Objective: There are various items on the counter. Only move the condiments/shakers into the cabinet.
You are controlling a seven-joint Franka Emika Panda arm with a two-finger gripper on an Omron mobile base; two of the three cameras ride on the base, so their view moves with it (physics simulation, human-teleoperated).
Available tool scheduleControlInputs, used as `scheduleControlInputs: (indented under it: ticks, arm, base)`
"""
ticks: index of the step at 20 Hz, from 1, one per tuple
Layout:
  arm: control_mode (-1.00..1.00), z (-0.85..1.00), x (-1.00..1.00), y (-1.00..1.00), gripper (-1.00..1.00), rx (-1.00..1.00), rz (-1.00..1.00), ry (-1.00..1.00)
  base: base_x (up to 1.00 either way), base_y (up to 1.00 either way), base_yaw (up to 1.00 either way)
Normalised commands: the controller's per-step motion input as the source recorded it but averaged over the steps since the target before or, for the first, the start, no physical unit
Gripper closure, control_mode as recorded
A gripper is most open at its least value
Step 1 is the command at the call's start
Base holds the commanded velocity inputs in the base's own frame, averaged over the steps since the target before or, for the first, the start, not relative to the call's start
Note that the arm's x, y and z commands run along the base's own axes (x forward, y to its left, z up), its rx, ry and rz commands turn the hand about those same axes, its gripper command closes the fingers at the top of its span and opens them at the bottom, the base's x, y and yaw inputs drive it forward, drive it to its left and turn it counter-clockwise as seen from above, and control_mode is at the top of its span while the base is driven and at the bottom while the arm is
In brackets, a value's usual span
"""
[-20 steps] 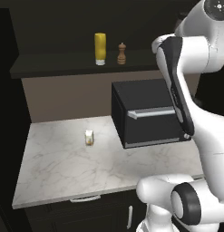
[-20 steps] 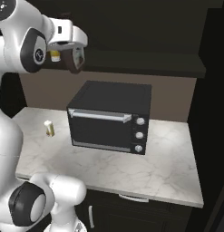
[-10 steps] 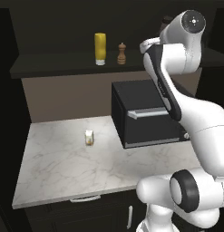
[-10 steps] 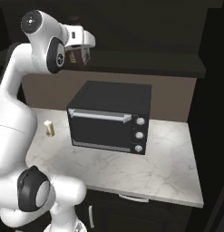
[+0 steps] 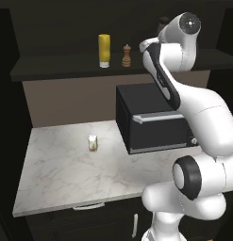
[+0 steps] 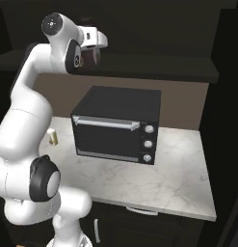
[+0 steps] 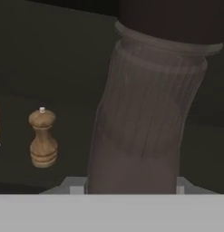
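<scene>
Gripper [image 6: 95, 50] up at cabinet [image 6: 154, 65] shelf; toaster oven [image 6: 118, 124] on counter [image 6: 173, 173].

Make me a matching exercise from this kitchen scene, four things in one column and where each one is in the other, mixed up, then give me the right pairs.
Things:
1. yellow squeeze bottle
2. wooden pepper shaker
3. white-and-yellow packet
4. dark bottle

Places:
A. on the counter, left of the toaster oven
B. in the end effector, up at the cabinet shelf
C. on the shelf, leftmost
D. on the shelf, just right of the yellow one

Pairs: 1-C, 2-D, 3-A, 4-B
</scene>
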Motion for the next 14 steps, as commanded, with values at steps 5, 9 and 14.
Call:
scheduleControlInputs:
  ticks: [5,9,14]
  arm:
    - [-1.00,-0.06,0.55,0.00,1.00,0.00,0.04,0.00]
    - [-1.00,-0.13,0.51,0.00,1.00,0.00,0.04,0.00]
    - [-1.00,-0.16,0.44,0.00,1.00,0.00,0.03,0.00]
  base:
    - [0.00,0.00,0.00]
    - [0.00,0.00,0.00]
    - [0.00,0.00,0.00]
